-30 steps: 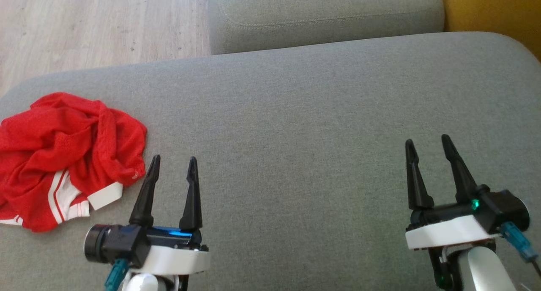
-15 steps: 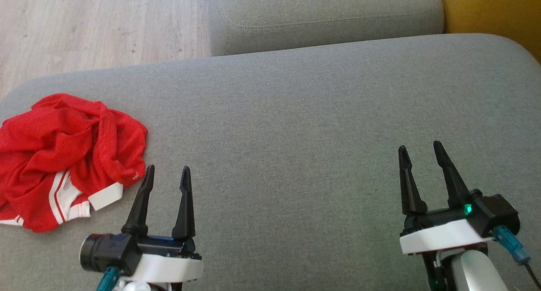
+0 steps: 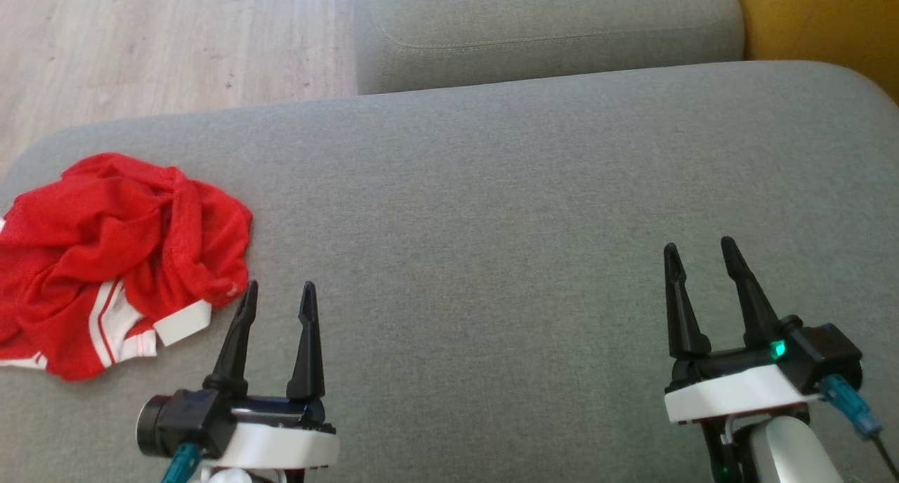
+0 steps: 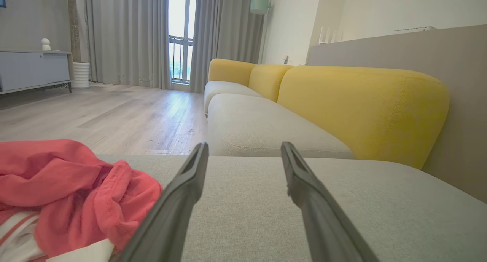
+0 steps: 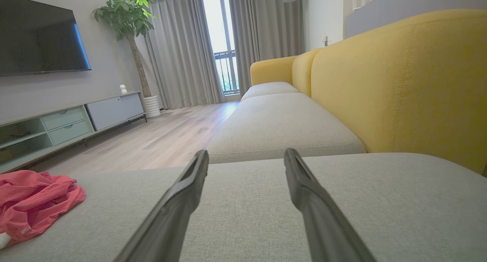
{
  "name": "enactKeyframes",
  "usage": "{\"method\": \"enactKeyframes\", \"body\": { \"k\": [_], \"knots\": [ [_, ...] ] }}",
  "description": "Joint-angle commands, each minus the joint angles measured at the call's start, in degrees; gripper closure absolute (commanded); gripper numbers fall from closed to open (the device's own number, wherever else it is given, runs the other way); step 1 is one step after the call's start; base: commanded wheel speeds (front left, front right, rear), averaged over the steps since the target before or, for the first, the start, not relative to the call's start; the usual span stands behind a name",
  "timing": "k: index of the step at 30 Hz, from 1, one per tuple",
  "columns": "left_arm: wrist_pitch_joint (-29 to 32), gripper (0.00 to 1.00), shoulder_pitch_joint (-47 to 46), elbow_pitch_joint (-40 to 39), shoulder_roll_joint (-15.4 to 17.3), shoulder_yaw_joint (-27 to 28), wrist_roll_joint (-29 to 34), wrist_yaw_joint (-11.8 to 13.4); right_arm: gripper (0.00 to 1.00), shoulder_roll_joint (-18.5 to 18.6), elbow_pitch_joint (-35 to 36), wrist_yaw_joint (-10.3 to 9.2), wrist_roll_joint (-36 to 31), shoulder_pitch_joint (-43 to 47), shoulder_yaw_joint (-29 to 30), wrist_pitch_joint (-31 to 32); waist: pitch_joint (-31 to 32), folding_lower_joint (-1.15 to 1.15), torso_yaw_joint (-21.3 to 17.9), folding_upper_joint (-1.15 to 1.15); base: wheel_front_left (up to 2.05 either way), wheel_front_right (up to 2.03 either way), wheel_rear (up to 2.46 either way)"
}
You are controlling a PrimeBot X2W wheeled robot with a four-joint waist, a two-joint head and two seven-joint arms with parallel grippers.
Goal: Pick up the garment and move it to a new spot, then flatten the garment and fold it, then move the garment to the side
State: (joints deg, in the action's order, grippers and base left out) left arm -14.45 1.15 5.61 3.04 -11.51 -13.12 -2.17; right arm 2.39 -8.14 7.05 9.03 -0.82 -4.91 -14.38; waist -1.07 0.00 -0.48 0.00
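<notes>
- Red mesh garment [image 3: 119, 258] with white stripes and a white hem lies crumpled in a heap at the left end of the grey seat cushion [image 3: 491, 209], close to the cushion's edge by the wooden floor [image 3: 140, 41].
- Its nearest fold lies just beside the left gripper [image 3: 279, 286], off the outer finger's tip; whether cloth and finger touch cannot be told. In the left wrist view the heap sits to the left of the fingers, with none of it between them.
- The right gripper [image 3: 699, 244] is well apart from the garment, over bare cushion at the right end.
- Both arms reach forward low over the cushion, their fingers pointing towards the next seat and the yellow backrest [image 3: 822, 12].
- Each gripper's fingers stand spread wide, holding nothing.
- Compared with a second ago, both grippers sit slightly lower in the head view, drawn back towards the robot. The whole picture has shifted a little, so the camera has moved. The garment keeps the same crumpled shape, and the fingers are as wide apart as before.
</notes>
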Motion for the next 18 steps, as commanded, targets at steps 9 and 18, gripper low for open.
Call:
{"method": "enactKeyframes", "body": {
  "k": [9, 18],
  "knots": [
    [-0.5, 0.0, -1.8, -1.1, -0.2, 3.1, 0.5, 1.2, 0.0, 0.5, 1.2, 0.44, 0.5, -1.9, -4.4, -0.6, 0.2, 0.0, 4.3, 0.0, 0.0, 0.0, 0.0],
    [-0.5, 0.0, -1.5, -1.1, -0.2, 6.1, 1.4, 1.5, 0.0, 0.5, 1.3, 0.44, 1.8, -1.7, -6.6, -0.6, 0.9, 0.0, 10.4, 0.0, 0.0, 0.0, 0.0]
  ]
}}
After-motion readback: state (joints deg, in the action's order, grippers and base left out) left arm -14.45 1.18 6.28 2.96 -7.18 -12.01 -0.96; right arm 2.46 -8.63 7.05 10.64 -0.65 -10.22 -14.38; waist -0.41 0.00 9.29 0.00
